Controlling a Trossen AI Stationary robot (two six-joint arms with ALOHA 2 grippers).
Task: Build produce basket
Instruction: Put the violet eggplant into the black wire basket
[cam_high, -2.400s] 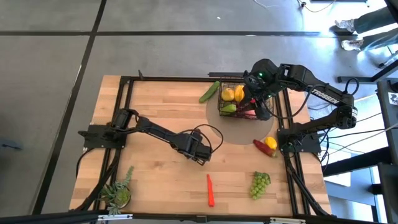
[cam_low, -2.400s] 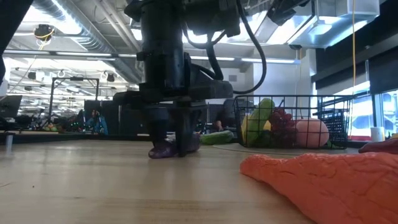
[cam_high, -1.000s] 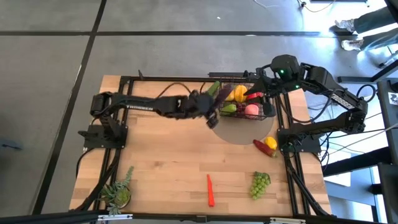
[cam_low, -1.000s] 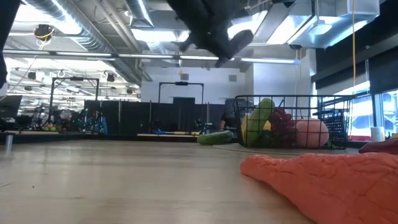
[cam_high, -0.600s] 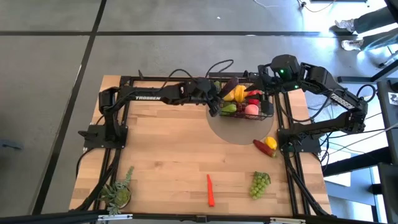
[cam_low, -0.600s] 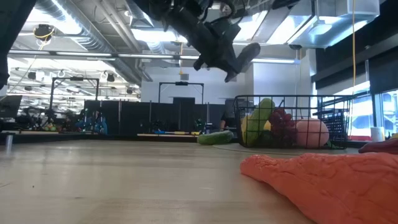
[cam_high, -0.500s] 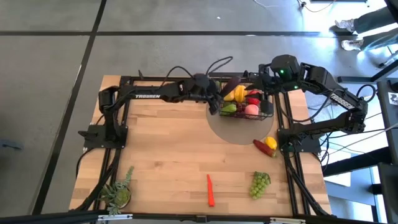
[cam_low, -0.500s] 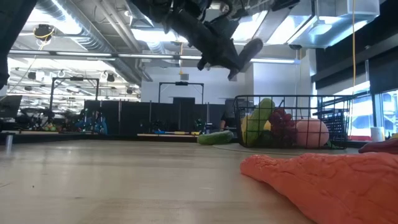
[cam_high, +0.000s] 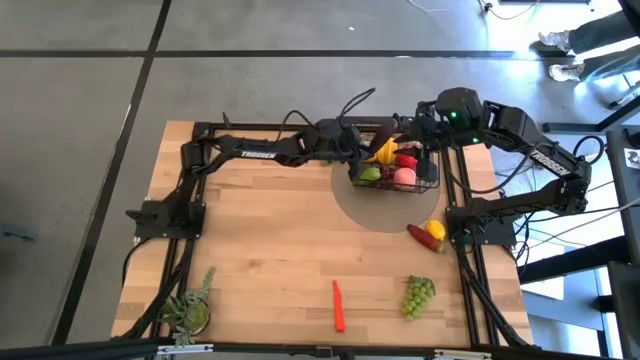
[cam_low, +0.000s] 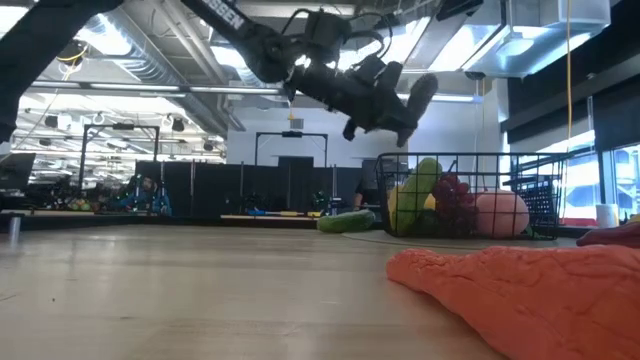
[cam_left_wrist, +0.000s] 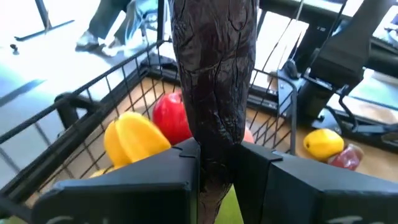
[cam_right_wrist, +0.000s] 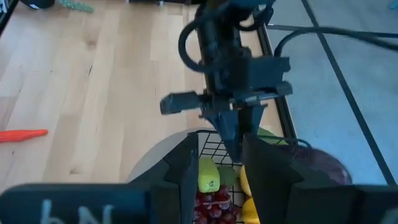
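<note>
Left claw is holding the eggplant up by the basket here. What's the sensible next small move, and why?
Probably lower it a little further over the basket, then release. The left claw is shut on the eggplant, held above the rim with the yellow pepper and red pepper below, so a drop from here could bounce out. The right claw hovers above the basket too.

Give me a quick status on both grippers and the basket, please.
Left gripper shut on eggplant, above the basket. Right gripper open, hovering above the basket. Nothing in the way.

Wrinkled glossy eggplant (cam_left_wrist: 214, 93), wire basket (cam_left_wrist: 93, 99)
</note>
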